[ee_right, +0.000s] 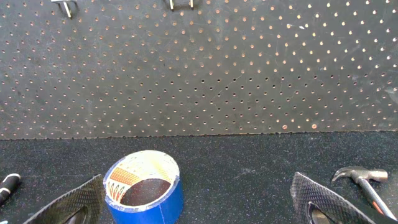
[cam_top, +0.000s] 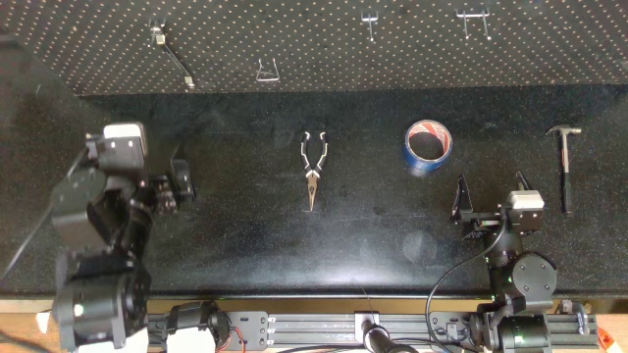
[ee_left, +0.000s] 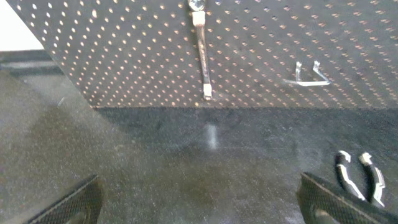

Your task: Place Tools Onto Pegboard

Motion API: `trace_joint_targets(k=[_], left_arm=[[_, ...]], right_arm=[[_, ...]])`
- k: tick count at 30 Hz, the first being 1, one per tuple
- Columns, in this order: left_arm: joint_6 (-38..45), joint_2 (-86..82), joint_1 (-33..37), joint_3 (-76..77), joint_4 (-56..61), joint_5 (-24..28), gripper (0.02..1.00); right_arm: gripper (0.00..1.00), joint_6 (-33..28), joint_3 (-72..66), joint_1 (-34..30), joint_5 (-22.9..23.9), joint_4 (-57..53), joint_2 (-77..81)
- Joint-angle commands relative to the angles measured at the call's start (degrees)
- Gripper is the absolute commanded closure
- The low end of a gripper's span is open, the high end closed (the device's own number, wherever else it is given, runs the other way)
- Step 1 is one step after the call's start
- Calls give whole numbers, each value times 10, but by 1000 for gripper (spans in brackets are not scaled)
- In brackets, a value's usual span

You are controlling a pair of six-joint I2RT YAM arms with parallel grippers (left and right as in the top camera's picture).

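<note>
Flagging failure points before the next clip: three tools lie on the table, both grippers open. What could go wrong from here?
The hammer lies flat, far right; gripped by its thin handle, its head may tip it. The tape roll must thread a small hook, which is easily missed. The pliers lie flat, so a grasp may scrape the table.

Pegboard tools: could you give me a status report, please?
Left gripper open, right gripper open, both empty. Wrench hung on pegboard; pliers, tape, hammer on table. Nothing blocking.
</note>
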Motion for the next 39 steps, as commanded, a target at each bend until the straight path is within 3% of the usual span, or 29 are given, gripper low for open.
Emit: trace_joint_targets(k=[1,6,11,14,24,27,28,32,34,39], left_arm=[[0,-59,-2,0,-28,35,23],[0,-89,-2,0,-48,34,23],[1,-89,-2,0,-140,34,23],[5,-89,-2,0,-158,3,23],[2,-89,-2,0,-154,78,23],[2,-83,-2,0,-149,150,23],[-4,-71,-2,0,-142,170,23],[-144,38,-13,0,-129,134,25],[-177,117,-25,0,-123,137,23],[-222,296,-144,22,-120,122,25]], right_arm=[[25,-6,-2,2,7,-3,-3],[27,-6,-2,2,7,-3,-3],[25,-6,-2,2,7,-3,-3],[25,-6,-2,2,7,-3,-3],[25,-6,-2,2,7,-3,-3],[25,-6,-2,2,7,-3,-3],[25,-6,-2,2,7,-3,-3],[25,-6,-2,2,7,-3,-3],[25,-6,-2,2,7,-3,-3],[25,-6,-2,2,7,-3,-3]])
